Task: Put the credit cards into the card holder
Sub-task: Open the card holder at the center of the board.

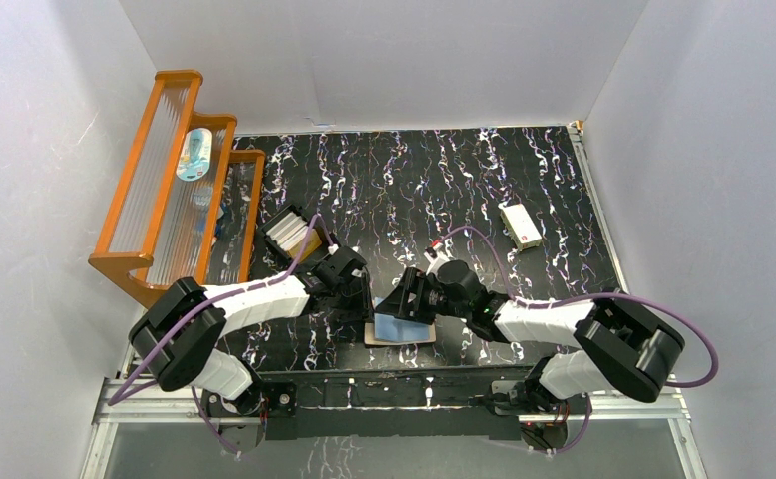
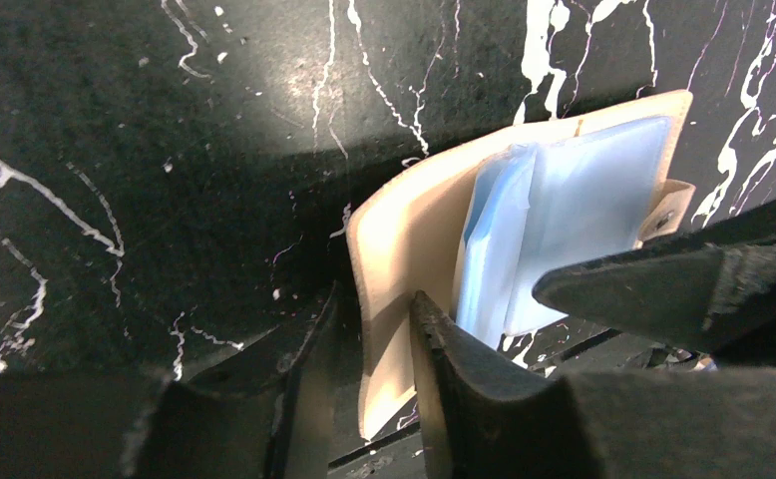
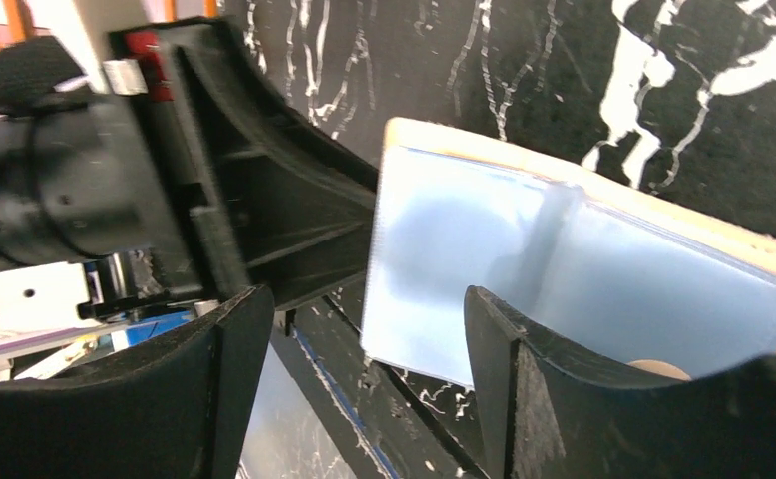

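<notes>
Two pairs of fingers flank the holder [image 1: 401, 332], lying open at lower centre of the worktop [image 1: 414, 190]: left fingers [image 2: 464, 399] slightly parted astride its tan cover [image 2: 389, 249], right fingers [image 3: 524, 389] wide apart around a clear sleeve [image 3: 434, 259], whose mouth probably wants gentle spreading while the cover is steadied; whether any sleeve is filled is unreadable.

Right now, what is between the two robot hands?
The open card holder lies between the left gripper and the right gripper, with its clear sleeves facing up. The top view shows it.
</notes>
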Controlling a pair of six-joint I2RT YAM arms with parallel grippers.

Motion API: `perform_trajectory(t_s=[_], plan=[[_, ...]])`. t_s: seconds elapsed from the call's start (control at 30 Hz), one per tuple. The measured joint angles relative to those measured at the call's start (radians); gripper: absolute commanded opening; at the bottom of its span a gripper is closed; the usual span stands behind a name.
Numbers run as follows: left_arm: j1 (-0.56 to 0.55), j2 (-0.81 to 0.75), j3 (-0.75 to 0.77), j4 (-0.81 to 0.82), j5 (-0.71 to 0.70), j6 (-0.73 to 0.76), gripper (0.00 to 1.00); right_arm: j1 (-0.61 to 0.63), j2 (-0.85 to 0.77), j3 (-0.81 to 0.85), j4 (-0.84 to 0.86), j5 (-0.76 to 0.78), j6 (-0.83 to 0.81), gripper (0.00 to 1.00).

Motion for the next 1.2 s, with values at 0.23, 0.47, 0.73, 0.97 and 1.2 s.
perform_trajectory(t_s=[0.23, 0.47, 0.73, 0.97, 1.2], plan=[[0.000, -0.080, 0.010, -0.102, -0.049, -0.021, 0.38, 0.000, 0.046, -0.014, 0.033, -0.001, 0.000, 0.64], [0.000, -0.132, 0.116, -0.220, -0.131, -0.005, 0.43, 0.000, 0.061, 0.010, -0.014, -0.002, -0.008, 0.41], [0.012, -0.146, 0.251, -0.444, -0.366, 0.002, 0.49, 0.029, 0.093, 0.135, -0.172, 0.076, -0.080, 0.38], [0.176, -0.171, 0.285, -0.589, -0.482, 0.027, 0.47, 0.064, 0.170, 0.187, -0.282, 0.135, -0.146, 0.35], [0.335, -0.248, 0.249, -0.593, -0.517, 0.071, 0.47, 0.092, 0.155, 0.240, -0.341, 0.164, -0.245, 0.40]])
